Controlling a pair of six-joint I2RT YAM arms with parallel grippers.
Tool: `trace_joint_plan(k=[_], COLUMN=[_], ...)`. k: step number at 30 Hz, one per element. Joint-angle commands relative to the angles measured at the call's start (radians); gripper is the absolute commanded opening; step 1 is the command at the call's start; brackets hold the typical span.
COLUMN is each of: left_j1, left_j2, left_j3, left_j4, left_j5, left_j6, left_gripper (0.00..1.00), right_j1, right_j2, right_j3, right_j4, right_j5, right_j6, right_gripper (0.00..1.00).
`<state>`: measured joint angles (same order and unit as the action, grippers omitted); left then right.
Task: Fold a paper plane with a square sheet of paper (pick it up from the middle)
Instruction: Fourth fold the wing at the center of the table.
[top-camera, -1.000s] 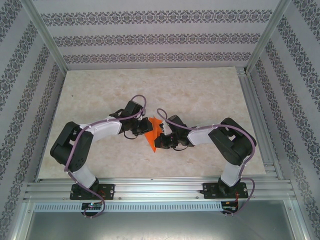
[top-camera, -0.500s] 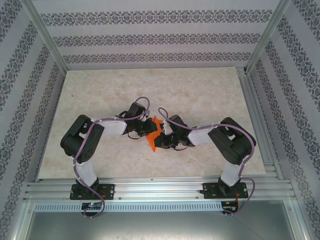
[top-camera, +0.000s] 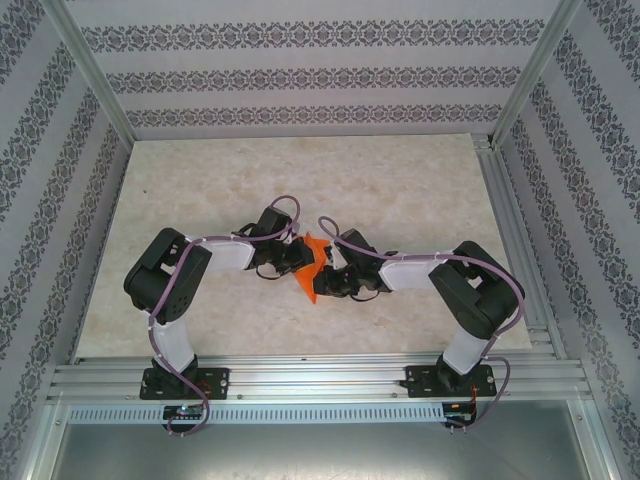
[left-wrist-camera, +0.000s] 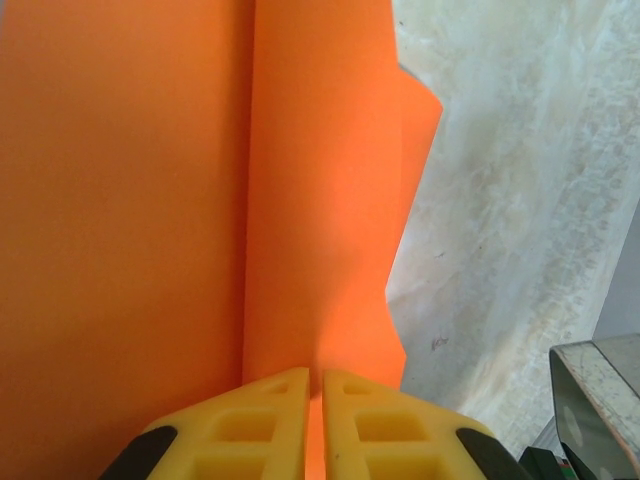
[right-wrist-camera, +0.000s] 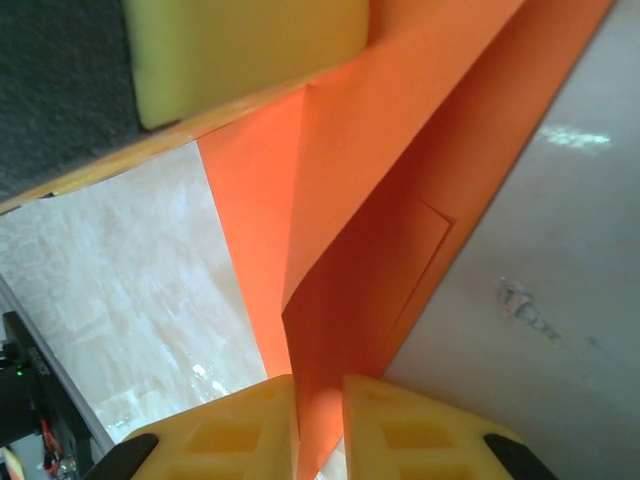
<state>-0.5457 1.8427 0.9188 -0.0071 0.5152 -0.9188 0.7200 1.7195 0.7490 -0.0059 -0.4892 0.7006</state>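
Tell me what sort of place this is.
Probably a robot test booth in a lab, not a home: an aluminium frame, patterned panel walls closing it in, and a marble-look table inside.

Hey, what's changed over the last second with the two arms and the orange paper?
The left arm swung inward, carrying the left gripper rightward toward the right gripper. The orange paper between them looks narrower from above. The right arm shifted its elbow slightly outward. The paper shifted slightly to the right, and the left gripper is nearly closed on it, while the right one has opened slightly.
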Motion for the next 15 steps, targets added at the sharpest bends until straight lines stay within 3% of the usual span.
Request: trace_joint_plan(k=[1, 7, 15], left_j1=[-0.011, -0.012, -0.012], left_j2=[0.016, 0.019, 0.037], left_j3=[-0.002, 0.005, 0.014], left_j4=[0.031, 0.016, -0.004], left_j5=[-0.011, -0.016, -0.026], left_j6=[-0.005, 0.004, 0.017], left_gripper=[0.14, 0.14, 0.14], right_j1=[0.017, 0.018, 0.023], right_j2=[-0.017, -0.010, -0.022], right_j3=[0.030, 0.040, 0.048], right_j4=[-0.046, -0.060, -0.119], right_j5=[0.051, 0.063, 0.116], right_j6=[-0.031, -0.032, -0.038], right_gripper=[0.17, 0.11, 0.15])
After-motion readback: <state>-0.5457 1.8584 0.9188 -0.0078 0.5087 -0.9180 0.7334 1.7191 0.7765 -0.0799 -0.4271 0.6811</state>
